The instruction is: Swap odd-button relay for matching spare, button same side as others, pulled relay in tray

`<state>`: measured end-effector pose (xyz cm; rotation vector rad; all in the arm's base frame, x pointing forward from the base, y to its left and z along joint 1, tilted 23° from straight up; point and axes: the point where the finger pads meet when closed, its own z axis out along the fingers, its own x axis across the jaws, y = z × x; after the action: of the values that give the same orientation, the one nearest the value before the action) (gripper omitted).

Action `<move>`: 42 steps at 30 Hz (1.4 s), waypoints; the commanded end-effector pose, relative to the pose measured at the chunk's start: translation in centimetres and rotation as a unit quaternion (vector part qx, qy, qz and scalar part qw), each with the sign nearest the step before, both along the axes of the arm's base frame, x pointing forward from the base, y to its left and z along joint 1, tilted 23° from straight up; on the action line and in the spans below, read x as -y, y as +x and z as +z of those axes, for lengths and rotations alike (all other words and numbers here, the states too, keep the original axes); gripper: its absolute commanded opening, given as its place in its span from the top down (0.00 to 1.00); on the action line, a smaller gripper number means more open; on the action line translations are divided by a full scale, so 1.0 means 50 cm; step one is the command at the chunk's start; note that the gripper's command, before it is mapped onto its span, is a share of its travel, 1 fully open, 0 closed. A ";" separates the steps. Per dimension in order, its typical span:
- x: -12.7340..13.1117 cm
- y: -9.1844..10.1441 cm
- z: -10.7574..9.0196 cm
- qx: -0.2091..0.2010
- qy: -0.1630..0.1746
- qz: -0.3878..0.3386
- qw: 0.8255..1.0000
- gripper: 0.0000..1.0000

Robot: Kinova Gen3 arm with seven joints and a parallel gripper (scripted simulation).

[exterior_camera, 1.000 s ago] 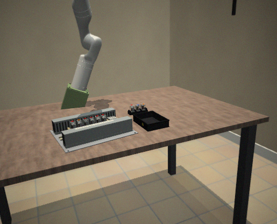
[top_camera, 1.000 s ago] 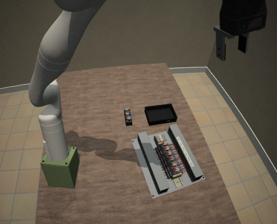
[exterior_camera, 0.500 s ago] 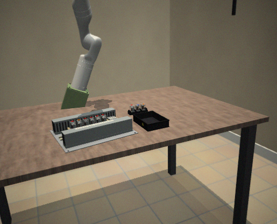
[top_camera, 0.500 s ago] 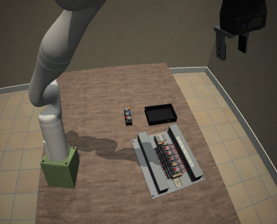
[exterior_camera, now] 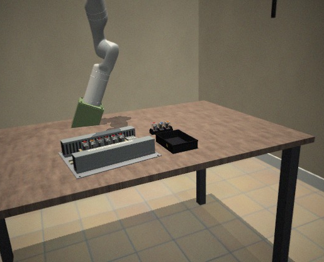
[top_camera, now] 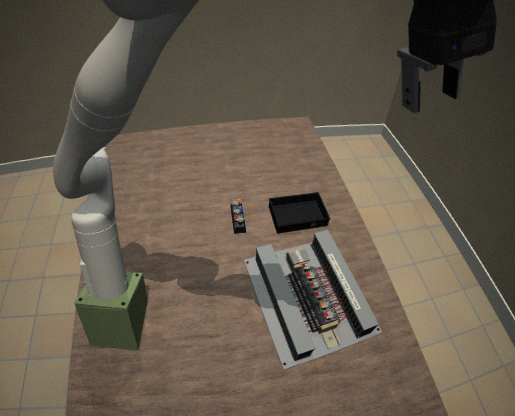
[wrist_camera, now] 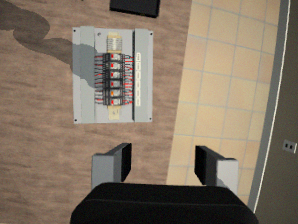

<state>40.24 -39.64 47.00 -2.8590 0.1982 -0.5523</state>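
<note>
My gripper [top_camera: 431, 99] [wrist_camera: 163, 158] is open and empty, high above the table and away from the parts. In the exterior view only a dark tip shows at the top right. A row of several relays stands in sockets on the grey panel [top_camera: 277, 332] [exterior_camera: 113, 166] [wrist_camera: 76, 75]. The relay with the orange button [top_camera: 322, 304] [exterior_camera: 92, 143] [wrist_camera: 113, 93] is second from one end; the others have red buttons. The black spare holder [top_camera: 239, 230] bears three spares: the red-button spare [top_camera: 239, 220] [exterior_camera: 154, 126], a blue-button one and an orange-button one. The black tray [top_camera: 297, 227] [exterior_camera: 185, 146] looks empty.
Two tall grey wire ducts, the left one [top_camera: 282, 300] [wrist_camera: 87, 75] and the right one [top_camera: 325, 240] [wrist_camera: 142, 75], flank the relay row. Red wires run along both sides of the sockets. The arm's green base [top_camera: 112, 320] [exterior_camera: 87, 116] stands on the table.
</note>
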 end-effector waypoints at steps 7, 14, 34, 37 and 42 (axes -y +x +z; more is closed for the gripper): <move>-0.002 -0.001 0.005 -0.044 0.029 0.029 0.998 0.00; -0.005 -0.001 0.008 -0.083 0.055 0.055 0.993 0.00; -0.001 0.000 -0.001 -0.006 0.000 0.003 1.000 0.00; -0.007 0.002 -0.015 -0.022 0.011 0.014 1.000 0.00; -0.016 0.005 -0.038 -0.050 0.030 0.033 0.998 0.00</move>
<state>40.43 -39.22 45.93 -2.8562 0.1838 -0.5090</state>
